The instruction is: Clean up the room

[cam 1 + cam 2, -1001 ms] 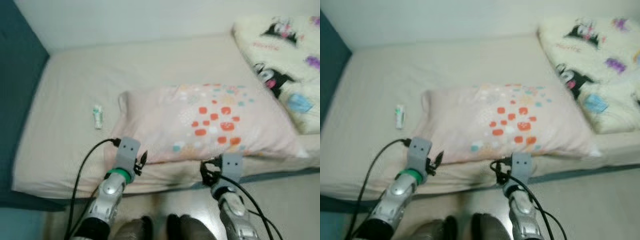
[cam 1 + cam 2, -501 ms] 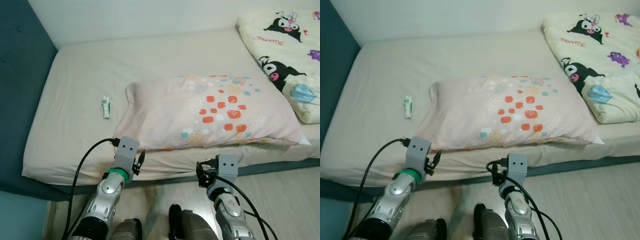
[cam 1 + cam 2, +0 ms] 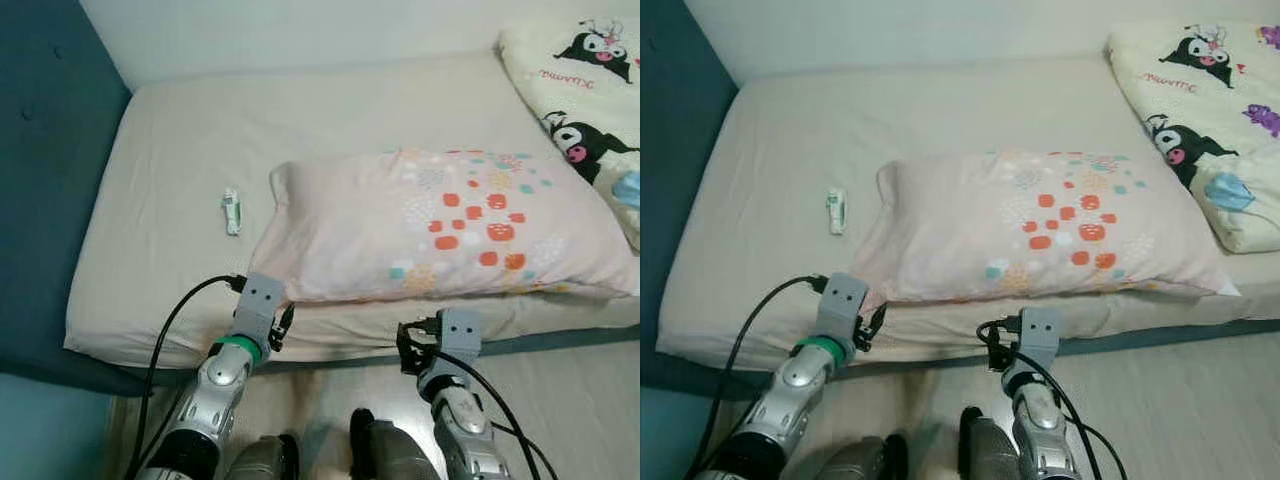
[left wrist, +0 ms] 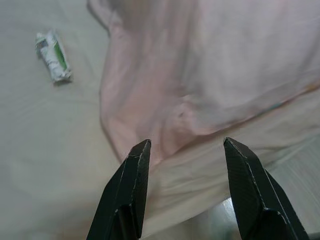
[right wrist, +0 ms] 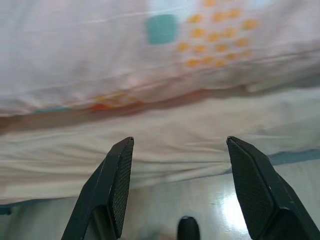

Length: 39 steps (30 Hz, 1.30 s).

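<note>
Partly cropped blanket (image 3: pixel 1200 110), pillow (image 3: pixel 1050 225) overlapping bed (image 3: pixel 790 150)

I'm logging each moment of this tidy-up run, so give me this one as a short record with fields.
setting: bed with a cream sheet, against a white wall
pillow: pink, patterned, lying near the bed's front edge
small tube: white and green, on the sheet beside the pillow, apart from it
blanket: cartoon print, at the robot's right
left gripper: open, before the pillow's corner, holding nothing
right gripper: open, before the bed's edge, holding nothing
</note>
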Motion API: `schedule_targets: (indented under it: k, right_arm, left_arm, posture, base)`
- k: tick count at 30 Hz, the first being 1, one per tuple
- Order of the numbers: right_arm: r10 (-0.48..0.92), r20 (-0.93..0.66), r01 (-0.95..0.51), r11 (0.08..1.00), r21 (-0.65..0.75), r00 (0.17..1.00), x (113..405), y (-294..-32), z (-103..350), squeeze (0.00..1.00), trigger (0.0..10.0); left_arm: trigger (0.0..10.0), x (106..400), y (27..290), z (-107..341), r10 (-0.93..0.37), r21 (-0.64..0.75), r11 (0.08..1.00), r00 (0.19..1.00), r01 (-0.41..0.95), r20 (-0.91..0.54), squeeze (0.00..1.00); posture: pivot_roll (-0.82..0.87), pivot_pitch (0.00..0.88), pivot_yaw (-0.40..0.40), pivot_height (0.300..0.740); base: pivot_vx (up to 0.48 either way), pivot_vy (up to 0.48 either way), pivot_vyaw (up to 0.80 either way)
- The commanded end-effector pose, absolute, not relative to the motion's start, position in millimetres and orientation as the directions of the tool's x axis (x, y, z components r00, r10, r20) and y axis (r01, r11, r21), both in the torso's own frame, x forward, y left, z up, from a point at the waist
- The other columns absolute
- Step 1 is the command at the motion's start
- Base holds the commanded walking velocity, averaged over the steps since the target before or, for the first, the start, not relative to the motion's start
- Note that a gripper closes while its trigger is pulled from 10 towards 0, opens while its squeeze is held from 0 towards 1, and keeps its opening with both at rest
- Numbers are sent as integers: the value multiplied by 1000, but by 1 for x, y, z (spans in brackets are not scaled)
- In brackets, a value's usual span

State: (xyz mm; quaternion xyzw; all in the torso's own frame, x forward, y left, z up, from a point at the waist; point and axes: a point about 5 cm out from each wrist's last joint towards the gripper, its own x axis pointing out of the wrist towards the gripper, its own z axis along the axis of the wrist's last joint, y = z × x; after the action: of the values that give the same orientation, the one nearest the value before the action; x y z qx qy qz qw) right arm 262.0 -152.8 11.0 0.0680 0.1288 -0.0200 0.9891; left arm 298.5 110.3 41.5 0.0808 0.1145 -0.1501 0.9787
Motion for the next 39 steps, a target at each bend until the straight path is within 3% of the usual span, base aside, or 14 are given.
schedule_targets:
  k: [1,10,16,35,39]
  right_arm:
    - [-38,-293,81,987,137,955,256,-155,4,0,10000]
    - [-27,-285,67,989,134,958,257,-154,5,0,10000]
    - [-18,-282,55,990,127,959,259,-157,6,0,10000]
    - [-10,-275,49,990,133,961,258,-154,7,0,10000]
    - [37,-261,-10,995,102,965,258,-149,9,0,10000]
  left_arm:
    - [10000,295,113,34,-249,84,956,928,282,-278,0]
    - [10000,295,118,36,-234,54,966,941,254,-246,0]
    - [10000,295,116,37,-233,46,967,942,251,-240,0]
    - [10000,294,117,41,-215,31,974,957,225,-195,0]
    - [10000,292,115,39,-236,64,965,949,254,-208,0]
  posture:
    - [0,137,114,740]
    - [-2,134,98,740]
    - [1,140,83,740]
    - [3,150,87,740]
    - [3,151,90,740]
  base:
    - [0,0,0]
    - [0,0,0]
    - [0,411,0]
    - [0,0,0]
    - [0,-120,200]
